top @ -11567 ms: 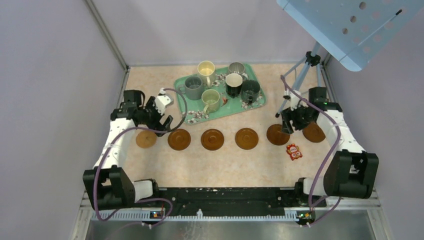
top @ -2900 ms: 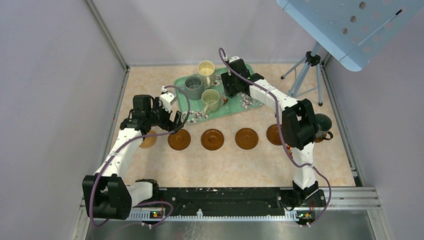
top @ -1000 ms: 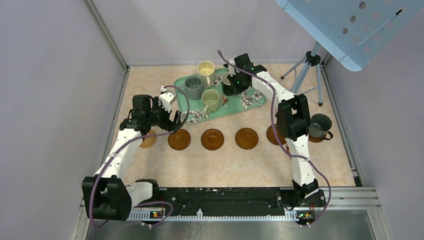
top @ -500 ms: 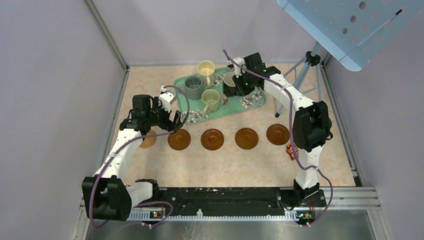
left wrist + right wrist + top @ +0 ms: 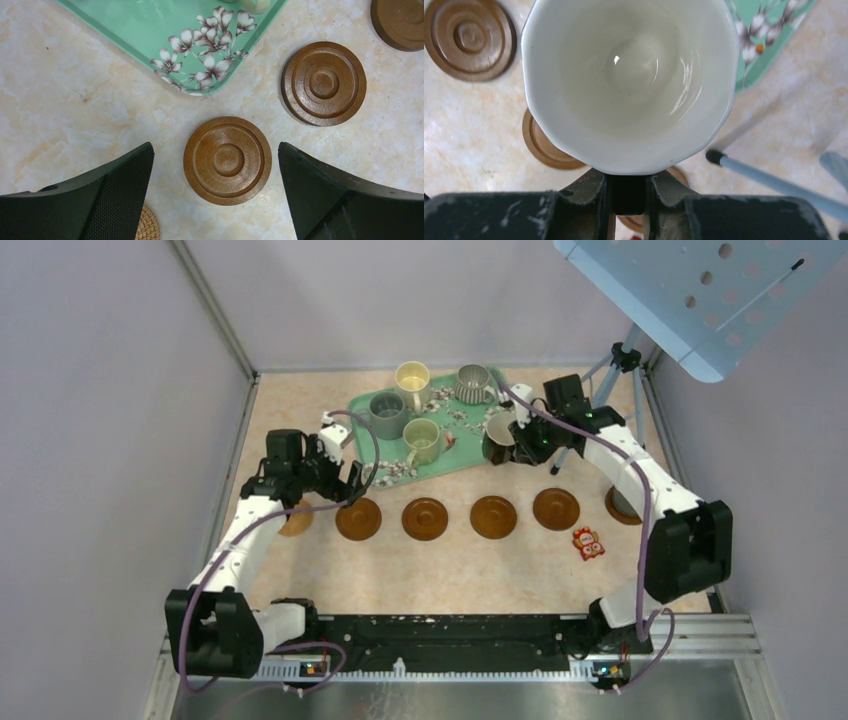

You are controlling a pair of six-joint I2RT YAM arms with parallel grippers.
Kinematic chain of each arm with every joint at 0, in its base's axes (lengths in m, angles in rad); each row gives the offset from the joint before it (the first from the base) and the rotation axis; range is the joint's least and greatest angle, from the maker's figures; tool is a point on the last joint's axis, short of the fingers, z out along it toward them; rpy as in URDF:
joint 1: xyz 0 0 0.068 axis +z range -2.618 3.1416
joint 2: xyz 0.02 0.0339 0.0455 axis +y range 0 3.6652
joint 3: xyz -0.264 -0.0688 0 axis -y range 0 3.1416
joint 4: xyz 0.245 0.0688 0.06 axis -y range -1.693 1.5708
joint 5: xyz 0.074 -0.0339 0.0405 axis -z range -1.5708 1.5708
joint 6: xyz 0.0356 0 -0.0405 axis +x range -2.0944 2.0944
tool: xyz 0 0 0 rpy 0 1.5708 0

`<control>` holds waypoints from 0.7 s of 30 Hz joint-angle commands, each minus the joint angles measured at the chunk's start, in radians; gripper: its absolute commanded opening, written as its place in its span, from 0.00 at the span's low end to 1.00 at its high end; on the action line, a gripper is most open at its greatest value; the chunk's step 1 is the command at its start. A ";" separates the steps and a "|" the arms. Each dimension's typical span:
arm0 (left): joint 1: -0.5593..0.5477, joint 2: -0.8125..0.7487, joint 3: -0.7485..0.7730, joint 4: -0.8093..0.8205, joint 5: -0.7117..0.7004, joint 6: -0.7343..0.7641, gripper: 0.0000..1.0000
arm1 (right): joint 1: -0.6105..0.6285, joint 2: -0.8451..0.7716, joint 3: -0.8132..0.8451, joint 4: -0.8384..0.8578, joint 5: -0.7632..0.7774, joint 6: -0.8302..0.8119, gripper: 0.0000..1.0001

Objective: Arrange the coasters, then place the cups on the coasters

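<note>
Six coasters lie in a row in front of the green floral tray (image 5: 462,445): a tan one (image 5: 293,522), brown ones (image 5: 358,519) (image 5: 425,518) (image 5: 493,516) (image 5: 556,508), and a far-right one (image 5: 616,508) with a dark grey cup on it, partly hidden by my right arm. My right gripper (image 5: 515,434) (image 5: 626,182) is shut on the handle of the black cup with a white inside (image 5: 497,440) (image 5: 631,75), held in the air at the tray's right corner. The cream (image 5: 411,377), grey (image 5: 387,412), pale green (image 5: 422,438) and ribbed silvery (image 5: 474,382) cups stand on the tray. My left gripper (image 5: 340,485) (image 5: 215,160) hangs open over a brown coaster (image 5: 227,160).
A red owl trinket (image 5: 587,543) lies in front of the right coasters. A tripod (image 5: 600,390) stands at the back right, one leg (image 5: 769,175) close under the held cup. A blue perforated panel (image 5: 700,290) hangs over the top right. Walls close in both sides.
My right gripper has carried the black cup from the back of the tray to its right corner, uncovering the ribbed cup. The left arm has moved a little.
</note>
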 commanded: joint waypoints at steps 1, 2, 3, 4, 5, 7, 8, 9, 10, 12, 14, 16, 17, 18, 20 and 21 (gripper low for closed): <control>0.001 0.013 0.001 0.032 0.015 -0.017 0.99 | -0.057 -0.175 -0.075 0.030 -0.034 -0.093 0.00; 0.001 0.016 0.002 0.030 0.018 -0.017 0.99 | -0.075 -0.197 -0.097 0.021 -0.038 -0.110 0.00; 0.001 0.022 0.003 0.027 0.019 -0.014 0.99 | -0.095 -0.222 -0.120 0.014 -0.042 -0.128 0.00; 0.001 0.024 0.004 0.026 0.019 -0.013 0.99 | -0.118 -0.244 -0.140 0.004 -0.047 -0.145 0.00; 0.001 0.027 0.004 0.026 0.019 -0.012 0.99 | -0.139 -0.260 -0.160 -0.004 -0.058 -0.161 0.00; 0.001 0.033 0.005 0.026 0.017 -0.011 0.99 | -0.181 -0.293 -0.208 -0.027 -0.083 -0.195 0.00; 0.001 0.036 0.005 0.025 0.017 -0.011 0.99 | -0.201 -0.309 -0.227 -0.040 -0.096 -0.218 0.00; 0.001 0.038 0.005 0.025 0.017 -0.011 0.99 | -0.221 -0.326 -0.249 -0.048 -0.108 -0.236 0.00; 0.001 0.040 0.006 0.026 0.016 -0.011 0.99 | -0.238 -0.342 -0.268 -0.053 -0.117 -0.252 0.00; 0.001 0.043 0.007 0.025 0.015 -0.010 0.99 | -0.270 -0.372 -0.307 -0.056 -0.127 -0.274 0.00; 0.001 0.047 0.008 0.023 0.015 -0.009 0.99 | -0.302 -0.401 -0.345 -0.057 -0.140 -0.290 0.00; 0.001 0.048 0.010 0.019 0.014 -0.009 0.99 | -0.321 -0.432 -0.381 -0.056 -0.145 -0.303 0.00; 0.001 0.048 0.012 0.019 0.016 -0.009 0.99 | -0.322 -0.443 -0.394 -0.059 -0.150 -0.309 0.00; 0.001 0.048 0.011 0.019 0.017 -0.008 0.99 | -0.345 -0.456 -0.407 -0.060 -0.151 -0.315 0.00; 0.001 0.050 0.011 0.017 0.022 -0.006 0.99 | -0.372 -0.473 -0.434 -0.062 -0.159 -0.333 0.00; 0.001 0.051 0.012 0.017 0.024 -0.005 0.99 | -0.382 -0.481 -0.449 -0.062 -0.164 -0.343 0.00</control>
